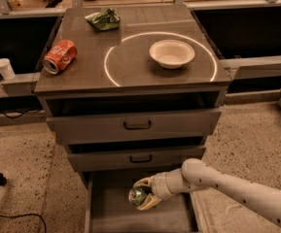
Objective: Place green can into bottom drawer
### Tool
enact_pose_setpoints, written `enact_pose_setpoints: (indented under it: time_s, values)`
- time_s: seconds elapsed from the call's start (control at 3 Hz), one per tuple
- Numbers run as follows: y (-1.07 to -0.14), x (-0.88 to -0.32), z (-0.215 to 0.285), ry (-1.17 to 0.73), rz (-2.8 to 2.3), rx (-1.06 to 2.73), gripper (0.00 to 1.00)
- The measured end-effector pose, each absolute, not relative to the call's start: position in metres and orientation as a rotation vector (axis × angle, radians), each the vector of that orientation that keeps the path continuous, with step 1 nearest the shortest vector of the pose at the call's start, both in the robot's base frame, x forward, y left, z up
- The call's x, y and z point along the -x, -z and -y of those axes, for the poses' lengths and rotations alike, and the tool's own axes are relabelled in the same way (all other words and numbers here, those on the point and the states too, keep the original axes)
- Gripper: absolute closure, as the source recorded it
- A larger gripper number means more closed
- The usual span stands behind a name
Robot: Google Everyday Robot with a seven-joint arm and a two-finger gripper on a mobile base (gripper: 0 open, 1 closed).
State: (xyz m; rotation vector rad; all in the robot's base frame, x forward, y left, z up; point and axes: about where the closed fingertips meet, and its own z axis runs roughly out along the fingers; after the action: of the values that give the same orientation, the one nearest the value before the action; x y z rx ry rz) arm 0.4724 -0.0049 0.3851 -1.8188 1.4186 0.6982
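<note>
Green can (138,196): clamped in the gripper, low over the bottom drawer, near the middle of its width and toward its back edge, just in front of the middle drawer; I judge it not yet set down.
Long axis: seems tipped rather than upright, with one shiny end turned up and to the left; the fingers hide most of the body, so I cannot fix the exact lean.
Cup (4,68): off the surface, on a ledge past its left edge; no part in the task.
Red can (60,56): lies on its side at the left edge of the surface (130,79); a lookalike to leave alone.
Bag (103,19): crumpled, near the back edge, left of centre.
Bottom drawer (113,218): pulled out well beyond the two above, so its floor lies open from above.
Middle drawer (106,160): overhangs the back of the bottom one, likely why the green can is held forward of it.
Gripper (141,194): fingers closed around the green can, one above and one below.
Bowl (171,53): upright, right of centre, inside the white ring.
Arm (227,183): reaches in from the right edge, low, below the middle drawer's front.
</note>
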Motion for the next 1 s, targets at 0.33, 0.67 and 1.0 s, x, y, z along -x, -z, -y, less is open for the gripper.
enact_pose_setpoints:
  time_s: [0.33,0.67,1.0]
  values:
    - [-0.366,-0.472,-0.001,-0.719,-1.429,1.805,1.00]
    - [-0.337,-0.470,0.003,-0.731,-1.462,1.764,1.00]
    - [-0.322,-0.475,0.003,-0.779,-1.450,1.721,1.00]
